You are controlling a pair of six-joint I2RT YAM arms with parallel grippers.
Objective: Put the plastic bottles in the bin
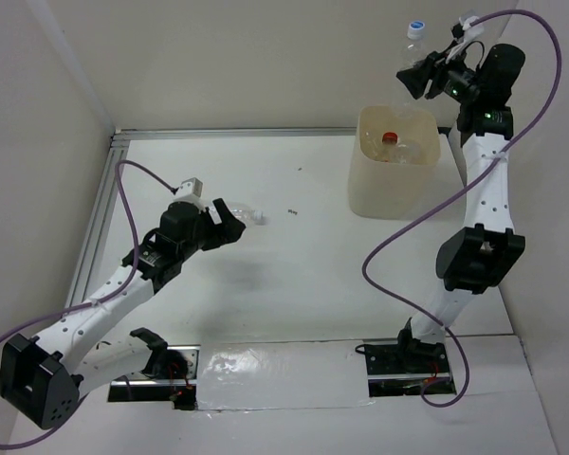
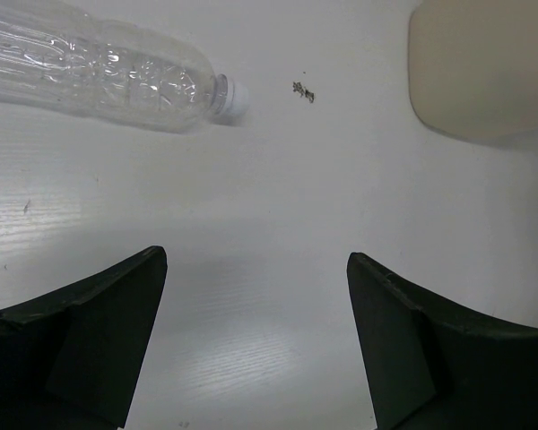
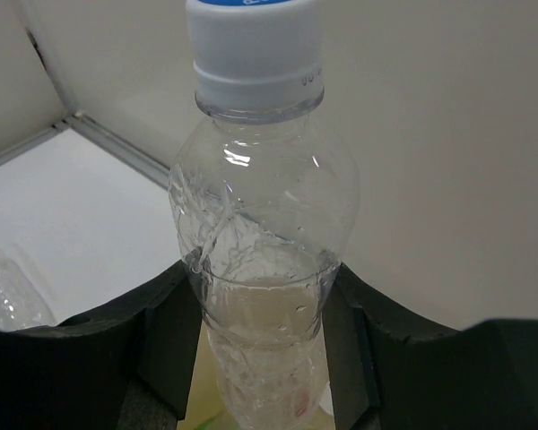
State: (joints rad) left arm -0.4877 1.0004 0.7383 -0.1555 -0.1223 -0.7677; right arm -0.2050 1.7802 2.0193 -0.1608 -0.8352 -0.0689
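Note:
My right gripper (image 1: 420,78) is shut on a clear bottle (image 1: 415,38) with a white and blue cap and holds it upright above the far side of the cream bin (image 1: 364,194). In the right wrist view the bottle (image 3: 262,206) sits between the gripper (image 3: 260,300)'s jaws. A red-capped bottle (image 1: 390,138) and clear ones lie inside the bin. My left gripper (image 1: 233,226) is open and empty over the table, beside a clear bottle (image 1: 248,213) lying on its side. In the left wrist view that bottle (image 2: 99,67) lies ahead and left of the gripper (image 2: 255,264); the bin (image 2: 480,72) is at the upper right.
A small dark scrap (image 1: 291,210) lies on the white table between the lying bottle and the bin; it also shows in the left wrist view (image 2: 303,90). An aluminium rail (image 1: 93,227) edges the table on the left and back. White walls stand close behind the bin.

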